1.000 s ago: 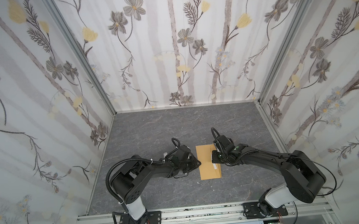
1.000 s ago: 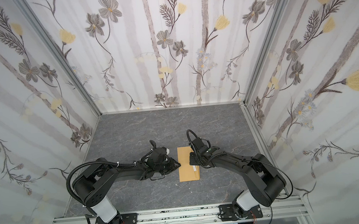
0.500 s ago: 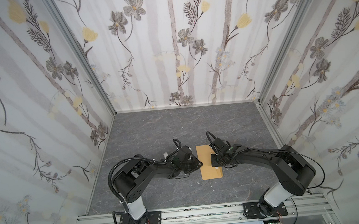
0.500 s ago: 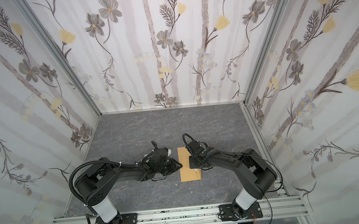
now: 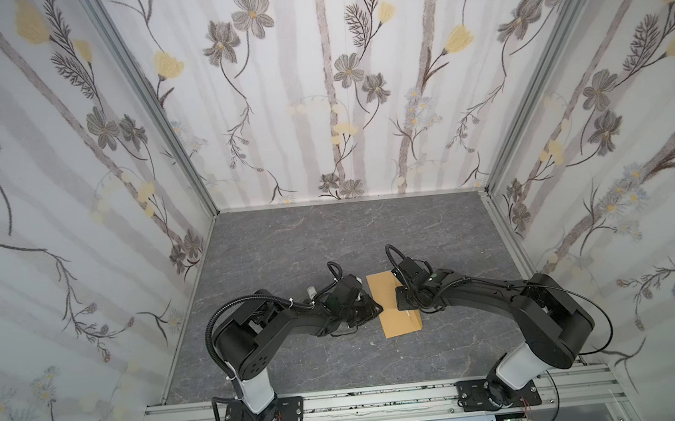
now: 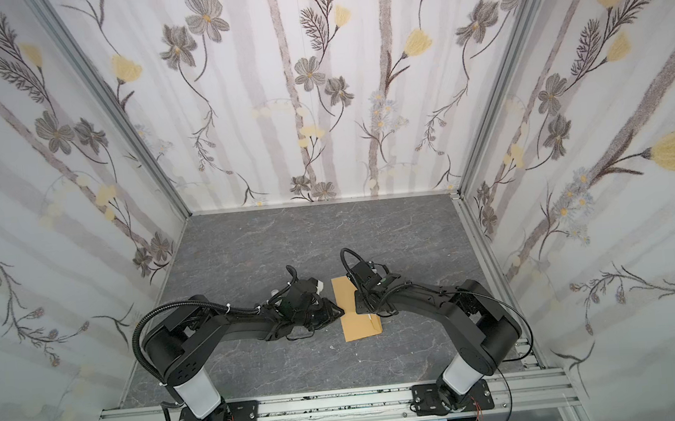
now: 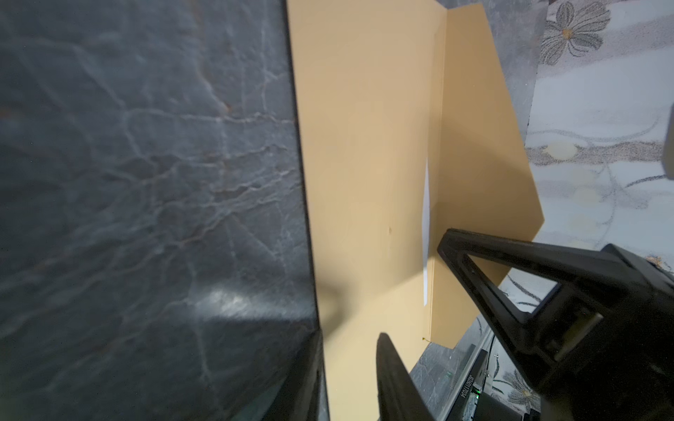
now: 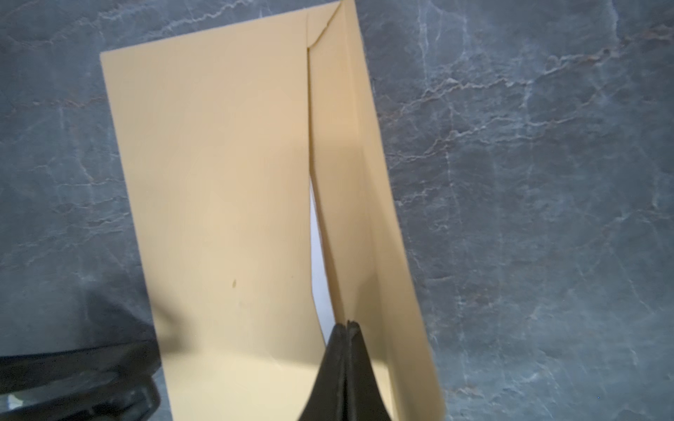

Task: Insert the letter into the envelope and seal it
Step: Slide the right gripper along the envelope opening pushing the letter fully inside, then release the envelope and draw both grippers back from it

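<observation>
The kraft-brown envelope [image 5: 400, 323] [image 6: 360, 324] lies flat on the grey table between both arms. Its pointed flap [image 7: 485, 164] [image 8: 350, 145] stands half raised along the side nearer the right arm. A thin white sliver of the letter [image 7: 426, 218] [image 8: 315, 233] shows in the envelope's mouth; the rest is hidden inside. My left gripper [image 5: 376, 310] [image 7: 350, 333] is open a little, one finger at the envelope's long edge, the other over its face. My right gripper [image 5: 405, 307] [image 8: 346, 323] is shut, its tips by the letter's edge at the envelope's mouth.
A small white tube [image 5: 311, 292] lies on the table just behind my left wrist. Flowered walls close the table in on three sides, and an aluminium rail [image 5: 385, 399] with both arm bases runs along the front.
My right gripper has slid a little nearer along the envelope, staying shut. The left gripper has stayed at the envelope's edge, its jaws narrowing slightly.
</observation>
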Action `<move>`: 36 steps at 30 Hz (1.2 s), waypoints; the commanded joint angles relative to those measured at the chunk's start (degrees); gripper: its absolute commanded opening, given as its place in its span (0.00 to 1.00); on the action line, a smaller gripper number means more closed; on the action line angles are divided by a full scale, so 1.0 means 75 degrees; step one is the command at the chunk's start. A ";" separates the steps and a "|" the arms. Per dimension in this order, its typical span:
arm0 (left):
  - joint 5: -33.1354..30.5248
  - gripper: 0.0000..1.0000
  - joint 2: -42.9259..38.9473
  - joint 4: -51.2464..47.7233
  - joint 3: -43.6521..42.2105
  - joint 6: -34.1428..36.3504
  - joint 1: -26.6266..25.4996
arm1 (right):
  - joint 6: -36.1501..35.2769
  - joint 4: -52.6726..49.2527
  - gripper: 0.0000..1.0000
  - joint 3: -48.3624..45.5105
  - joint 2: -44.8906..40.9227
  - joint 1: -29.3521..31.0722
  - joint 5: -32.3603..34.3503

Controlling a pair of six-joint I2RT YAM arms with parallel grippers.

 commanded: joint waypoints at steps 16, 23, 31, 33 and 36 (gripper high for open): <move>-0.0316 0.30 0.0403 -0.1378 0.0430 0.0070 -0.0014 | 0.0347 0.1127 0.00 -0.0155 0.0300 0.0179 -0.1051; -0.0471 0.29 0.0493 -0.1377 0.0593 0.0219 0.0154 | 0.0455 0.1153 0.00 -0.0340 0.0153 0.0112 -0.1041; -0.0547 0.30 0.0299 -0.1427 0.0595 0.0340 0.0334 | 0.0418 0.0697 0.01 -0.0200 -0.0050 -0.0022 -0.0517; -0.0527 0.31 0.0267 -0.1431 0.0612 0.0365 0.0360 | 0.0428 0.0696 0.13 -0.0228 -0.0159 -0.0061 -0.0503; -0.0491 0.33 0.0139 -0.1466 0.0579 0.0377 0.0393 | 0.0499 0.0707 0.23 -0.0252 -0.0382 -0.0096 -0.0502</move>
